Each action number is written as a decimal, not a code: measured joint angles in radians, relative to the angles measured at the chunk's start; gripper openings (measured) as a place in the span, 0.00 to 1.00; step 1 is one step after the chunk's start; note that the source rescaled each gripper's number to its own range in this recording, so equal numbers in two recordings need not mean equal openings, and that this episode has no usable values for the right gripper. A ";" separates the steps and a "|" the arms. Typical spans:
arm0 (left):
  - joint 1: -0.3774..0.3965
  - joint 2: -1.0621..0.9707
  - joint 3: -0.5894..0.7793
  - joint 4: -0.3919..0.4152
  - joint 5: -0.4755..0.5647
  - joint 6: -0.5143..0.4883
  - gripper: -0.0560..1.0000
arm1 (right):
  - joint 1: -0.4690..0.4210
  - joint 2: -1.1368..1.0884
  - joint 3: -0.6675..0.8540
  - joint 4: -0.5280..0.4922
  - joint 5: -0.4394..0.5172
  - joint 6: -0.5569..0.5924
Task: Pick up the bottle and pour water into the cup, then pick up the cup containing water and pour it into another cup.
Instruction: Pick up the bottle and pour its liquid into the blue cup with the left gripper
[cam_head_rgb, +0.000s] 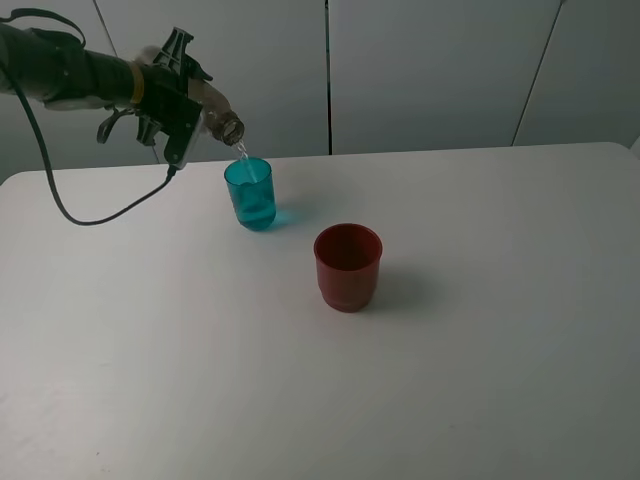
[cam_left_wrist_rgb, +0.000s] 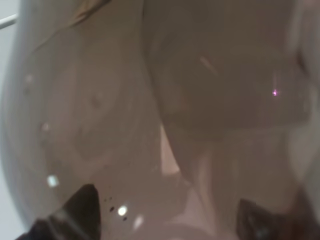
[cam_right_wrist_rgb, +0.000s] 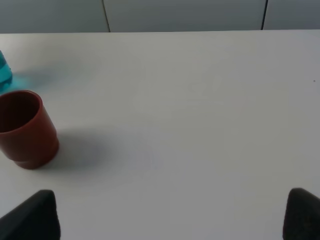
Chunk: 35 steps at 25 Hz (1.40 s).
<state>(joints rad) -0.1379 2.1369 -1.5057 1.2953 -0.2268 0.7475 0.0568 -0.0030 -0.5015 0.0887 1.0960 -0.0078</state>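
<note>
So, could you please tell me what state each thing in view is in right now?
bottle: uncapped, tilted mouth-down, pouring a thin stream.
teal cup: upright under the bottle's mouth, taking in water, seemingly partly filled.
red cup: upright, looks empty.
left gripper: shut on the bottle.
right gripper: open, holding nothing.

Slim smoky see-through bottle (cam_head_rgb: 222, 121) tipped in the left gripper (cam_head_rgb: 188, 112), trickling into upright teal translucent plastic tumbler (cam_head_rgb: 249, 195) just below, squat dark red plastic cup (cam_head_rgb: 347, 266) upright farther off.
</note>
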 joint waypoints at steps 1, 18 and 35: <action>0.000 0.000 -0.001 0.000 -0.002 0.009 0.07 | 0.000 0.000 0.000 0.000 0.000 0.000; 0.000 0.000 -0.001 0.000 -0.031 0.072 0.07 | 0.000 0.000 0.000 0.000 0.000 0.000; 0.000 0.000 -0.002 -0.009 -0.079 0.122 0.07 | 0.000 0.000 0.000 0.000 0.000 0.000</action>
<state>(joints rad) -0.1379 2.1369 -1.5080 1.2858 -0.3055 0.8697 0.0568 -0.0030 -0.5015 0.0887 1.0960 -0.0078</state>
